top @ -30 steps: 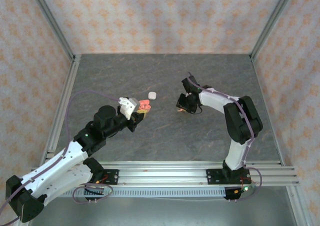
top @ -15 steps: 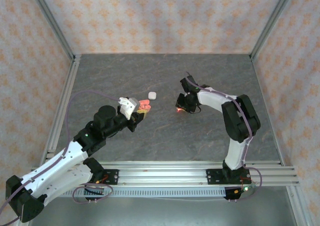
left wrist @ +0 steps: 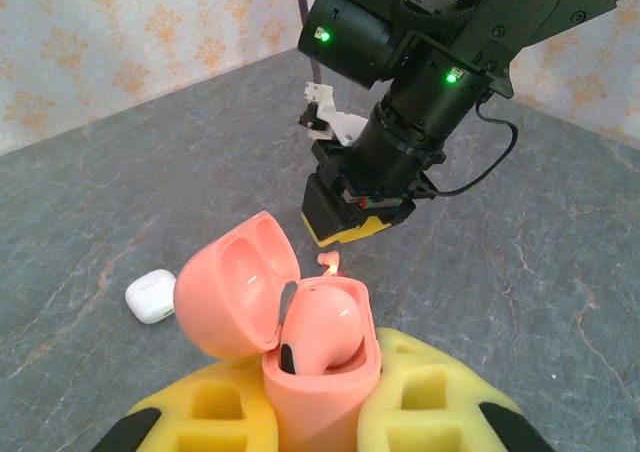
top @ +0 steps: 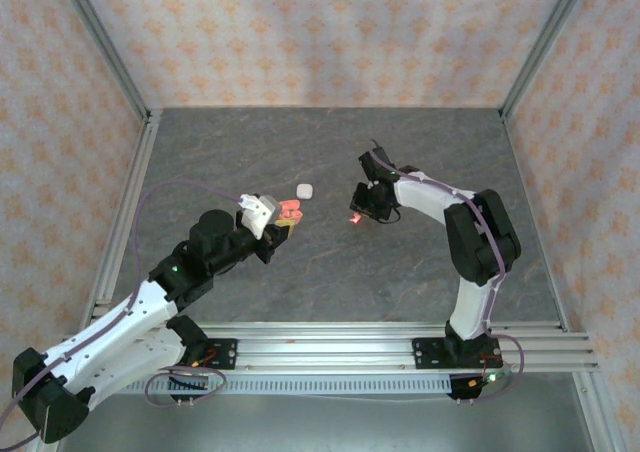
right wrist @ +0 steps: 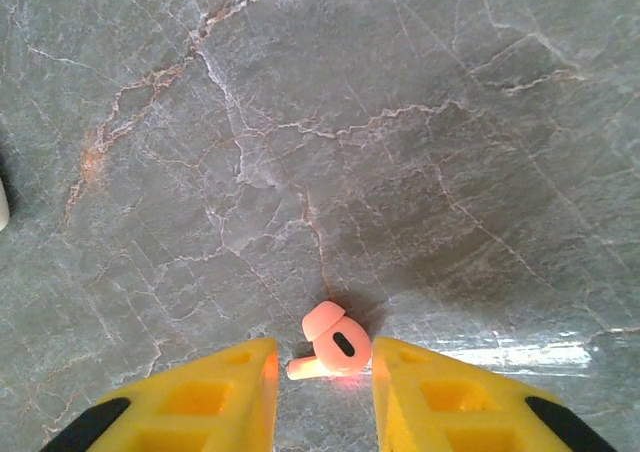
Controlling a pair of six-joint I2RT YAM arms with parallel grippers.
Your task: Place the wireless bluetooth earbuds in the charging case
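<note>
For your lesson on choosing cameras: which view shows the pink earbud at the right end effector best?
Right wrist: the earbud is large and sharp between the yellow fingers, stem and dark mark clear. Left wrist shows it as a small pink bit by the right end effector; top external, a pink dot.

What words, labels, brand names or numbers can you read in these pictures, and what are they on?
No text can be read anywhere.
The white case has a tiny grey mark, too small to read.
The coral-pink case and the pink earbud carry no print.
The right arm shows green lights, no lettering.
</note>
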